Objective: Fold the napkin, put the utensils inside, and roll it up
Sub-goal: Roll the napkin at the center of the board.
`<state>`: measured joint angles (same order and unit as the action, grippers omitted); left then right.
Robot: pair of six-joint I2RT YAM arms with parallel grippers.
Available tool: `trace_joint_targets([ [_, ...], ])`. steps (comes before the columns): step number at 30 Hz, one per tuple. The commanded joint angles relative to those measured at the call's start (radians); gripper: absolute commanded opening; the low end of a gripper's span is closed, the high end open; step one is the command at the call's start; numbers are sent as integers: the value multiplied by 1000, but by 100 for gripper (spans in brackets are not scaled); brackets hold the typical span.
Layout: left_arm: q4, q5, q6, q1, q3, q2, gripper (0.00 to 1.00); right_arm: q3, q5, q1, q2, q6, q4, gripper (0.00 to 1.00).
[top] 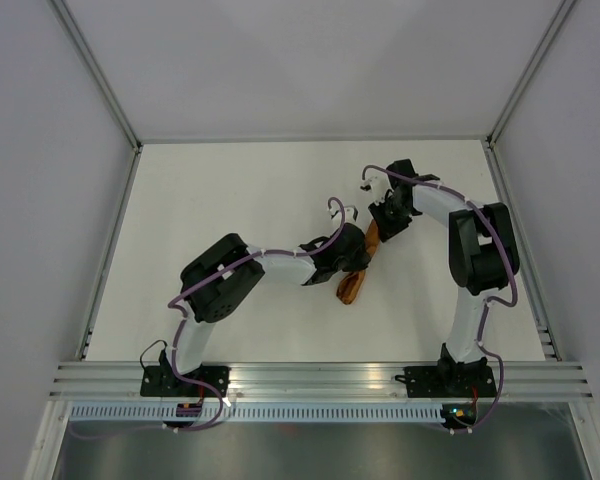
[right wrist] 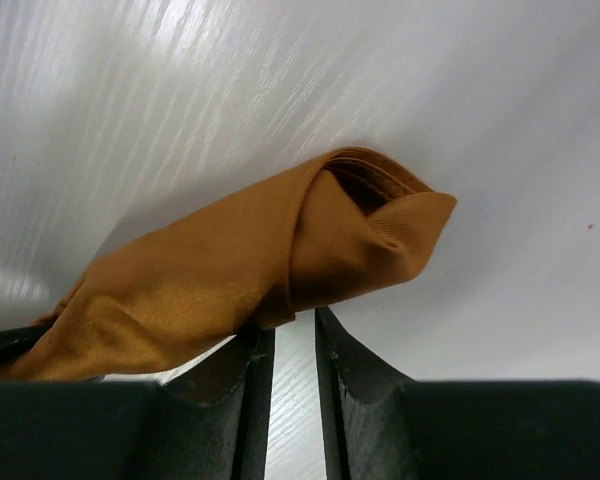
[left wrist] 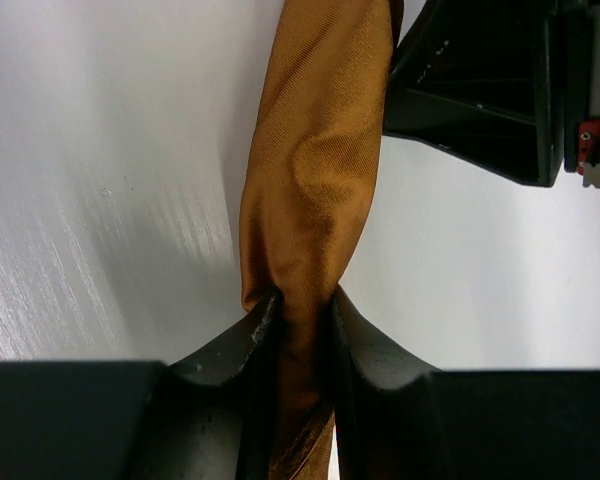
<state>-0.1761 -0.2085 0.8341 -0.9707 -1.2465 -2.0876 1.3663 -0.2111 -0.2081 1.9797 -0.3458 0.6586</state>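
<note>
Stretching near-left to far-right, the bunched napkin point(top: 353, 288); left fingers point(left wrist: 225, 390) clamped on it, right fingers point(right wrist: 365, 390), grip unclear.

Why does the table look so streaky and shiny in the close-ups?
Left wrist view: glare streaks the table at left, napkin weave sharp. Right wrist view: same streaks up top, soft shadow beside the napkin. Top external view: even light, no glare.

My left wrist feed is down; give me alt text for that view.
The left gripper pinches the orange-brown napkin, bunched into a narrow roll that runs up the frame over the white table. The right arm's black casing sits top right beside its far end.
</note>
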Motion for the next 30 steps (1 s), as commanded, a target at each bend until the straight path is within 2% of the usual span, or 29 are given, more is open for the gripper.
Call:
trace_joint_targets([
  [1,248,43,54,-3,33,-103,2,65,76,-7,50,42,3,28],
  [6,241,63,79,0,22,-114,3,122,91,-16,97,42,13,27],
  [18,227,66,94,4,16,-104,24,231,96,-48,165,42,49,27],
  [30,231,70,97,10,-5,-112,34,303,95,-91,202,56,72,27],
])
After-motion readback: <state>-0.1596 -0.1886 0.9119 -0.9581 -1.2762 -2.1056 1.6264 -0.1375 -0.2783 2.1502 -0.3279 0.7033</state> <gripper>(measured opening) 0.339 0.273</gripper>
